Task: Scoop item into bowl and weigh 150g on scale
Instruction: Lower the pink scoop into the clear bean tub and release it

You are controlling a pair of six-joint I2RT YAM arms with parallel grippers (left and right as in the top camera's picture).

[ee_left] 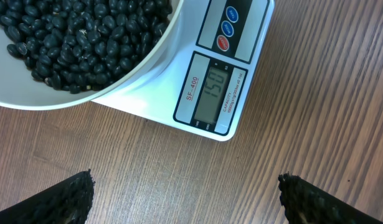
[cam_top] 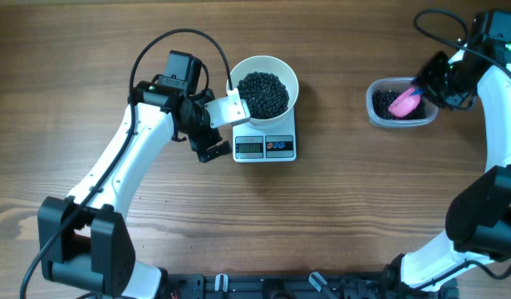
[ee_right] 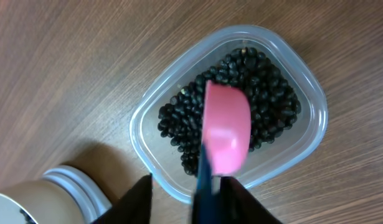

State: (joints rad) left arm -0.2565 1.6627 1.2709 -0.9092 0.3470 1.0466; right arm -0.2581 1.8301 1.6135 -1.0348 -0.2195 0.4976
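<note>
The black beans (cam_top: 263, 93) are heaped in the white bowl (cam_top: 292, 76) on the scale (cam_top: 264, 148) — just right of the wide-open left hand (cam_top: 207, 143). Well apart, the right hand (ee_right: 191, 199) is parted around the pink scoop (ee_right: 225, 134) over the tub (ee_right: 314, 106).

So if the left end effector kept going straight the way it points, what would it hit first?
Probably the bare wooden table just short of the scale: the left end effector points down at wood before the display. Depth is unclear; it might clip the scale's near edge.
</note>
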